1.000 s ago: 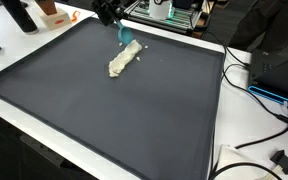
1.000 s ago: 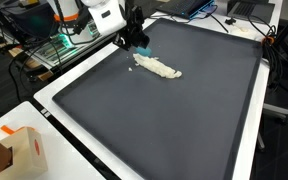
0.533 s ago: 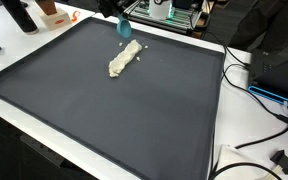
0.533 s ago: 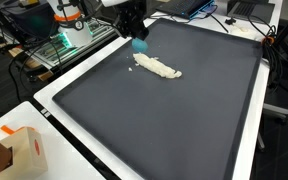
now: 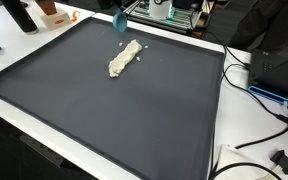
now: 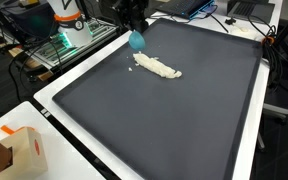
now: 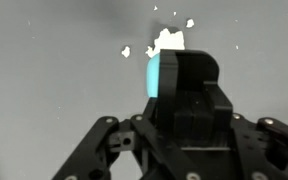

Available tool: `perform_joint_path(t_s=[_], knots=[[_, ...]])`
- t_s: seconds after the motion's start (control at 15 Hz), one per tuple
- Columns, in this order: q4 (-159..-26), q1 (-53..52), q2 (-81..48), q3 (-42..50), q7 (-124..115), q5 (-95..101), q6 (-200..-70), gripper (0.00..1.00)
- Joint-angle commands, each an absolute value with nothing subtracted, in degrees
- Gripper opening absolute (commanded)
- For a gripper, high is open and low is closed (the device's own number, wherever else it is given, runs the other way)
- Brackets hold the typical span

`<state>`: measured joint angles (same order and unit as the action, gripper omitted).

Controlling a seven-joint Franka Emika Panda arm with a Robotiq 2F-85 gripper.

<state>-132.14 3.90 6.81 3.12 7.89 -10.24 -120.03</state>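
A white crumbly lump point(image 5: 124, 58) lies on the far part of a big black mat point(image 5: 134, 125); in another exterior view the lump point(image 6: 158, 68) sits near the mat's point(image 6: 184, 125) top left edge. My gripper point(image 6: 134, 22) hangs above and just behind it, shut on a small teal object point(image 6: 136, 40), which hangs clear of the mat. That teal object point(image 5: 120, 20) shows at the picture's top edge, with the gripper mostly cut off. In the wrist view the black fingers point(image 7: 189, 80) are partly open, the teal object point(image 7: 153, 75) is a sliver on their left, and white bits point(image 7: 167, 40) lie beyond.
A cream box point(image 5: 52, 12) and a dark bottle point(image 5: 22, 15) stand off the mat's far corner. Cables point(image 5: 269, 95) and dark equipment lie along one side. A cardboard box point(image 6: 24, 150) sits near the white table edge, and electronics point(image 6: 69, 40) stand behind the gripper.
The gripper has risen from just above the lump's end, carrying the teal object up and slightly back. The white lump has not moved.
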Motion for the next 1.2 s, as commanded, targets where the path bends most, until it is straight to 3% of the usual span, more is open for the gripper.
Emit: perform_joint_path(t_s=[0.0,0.73,0.8,1.13], knots=[[-131.67,3.18,8.64,2.07,1.98,-4.99,-118.33,0.25],[-129.66,0.97,10.94,-1.67,-5.38,5.96,-112.46,0.25],[-129.58,1.53,9.27,-1.0,-6.49,4.61,-115.57,0.5],[-129.28,0.77,10.0,-1.48,-5.67,4.63,-113.71,0.5]])
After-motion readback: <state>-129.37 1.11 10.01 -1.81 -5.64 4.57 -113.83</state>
